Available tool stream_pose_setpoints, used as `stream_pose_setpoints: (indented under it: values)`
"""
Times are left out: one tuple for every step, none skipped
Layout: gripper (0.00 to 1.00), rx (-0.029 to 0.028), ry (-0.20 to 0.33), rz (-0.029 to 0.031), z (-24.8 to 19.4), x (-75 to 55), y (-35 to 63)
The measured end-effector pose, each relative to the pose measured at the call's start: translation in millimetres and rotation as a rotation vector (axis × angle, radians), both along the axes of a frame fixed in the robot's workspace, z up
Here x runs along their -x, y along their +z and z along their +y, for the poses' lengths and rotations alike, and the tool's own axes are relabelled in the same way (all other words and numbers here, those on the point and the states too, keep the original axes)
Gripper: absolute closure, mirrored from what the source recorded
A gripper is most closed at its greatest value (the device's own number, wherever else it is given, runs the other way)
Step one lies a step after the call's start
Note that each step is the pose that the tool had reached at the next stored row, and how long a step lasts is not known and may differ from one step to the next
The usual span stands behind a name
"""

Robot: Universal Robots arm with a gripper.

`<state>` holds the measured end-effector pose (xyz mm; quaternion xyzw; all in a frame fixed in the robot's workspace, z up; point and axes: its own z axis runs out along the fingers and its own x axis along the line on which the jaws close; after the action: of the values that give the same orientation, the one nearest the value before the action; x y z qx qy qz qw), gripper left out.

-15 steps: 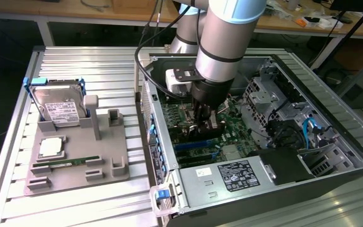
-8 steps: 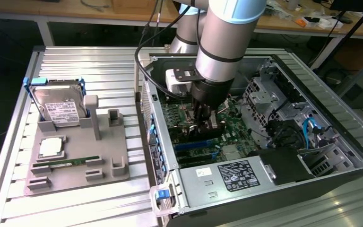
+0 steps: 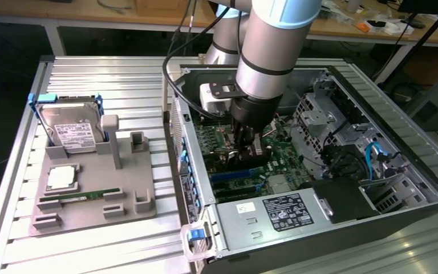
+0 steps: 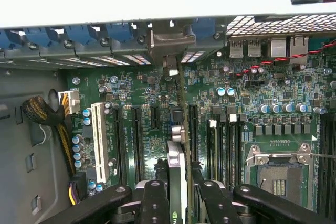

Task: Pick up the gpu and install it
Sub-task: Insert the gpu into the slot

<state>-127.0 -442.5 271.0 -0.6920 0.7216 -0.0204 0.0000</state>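
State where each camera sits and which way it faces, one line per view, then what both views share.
Exterior view: off the arm, raised, looking down on the table with the open computer case on the exterior view's right; the arm and gripper show, reaching into the case.
Wrist view: on the wrist, looking along the fingers onto the motherboard; the fingers show, clamping the gpu edge-on.
Shared: the gripper and the motherboard inside the case.
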Motion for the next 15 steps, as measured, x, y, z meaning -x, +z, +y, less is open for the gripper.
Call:
stream_pose_setpoints:
  values:
    - [0.73, -0.0006, 0.0, 0.0, -3.0, 0.0, 0.1]
    - [0.73, -0.0021, 0.0, 0.0001, -5.6, 0.0, 0.1]
    - [0.73, -0.0039, 0.0, 0.0, -7.9, 0.0, 0.1]
    - [0.73, -0.0047, 0.0, -0.0002, -9.7, -0.1, 0.0]
    - [0.73, -0.005, 0.0, -0.0002, -11.2, -0.1, 0.0]
    - [0.73, -0.0056, 0.0, -0.0002, -12.0, -0.1, 0.0]
    - [0.73, -0.0057, 0.0, -0.0001, -12.1, 0.0, 0.0]
    - [0.73, -0.0058, 0.0, -0.0001, -12.1, 0.0, 0.0]
    - [0.73, -0.0058, 0.0, -0.0001, -12.1, -0.1, 0.0]
    - [0.73, -0.0058, 0.0, 0.0, -12.1, -0.1, 0.0]
    - [0.73, -0.0058, 0.0, -0.0001, -12.1, -0.1, 0.0]
    - [0.73, -0.0058, 0.0, 0.0, -12.1, -0.1, 0.1]
    - [0.73, -0.0058, 0.0, 0.0, -12.2, -0.1, 0.0]
    - [0.73, -0.0058, 0.0, 0.0, -12.1, -0.1, -0.7]
    - [0.73, -0.0058, 0.0, 0.0, -11.9, -0.1, -1.2]
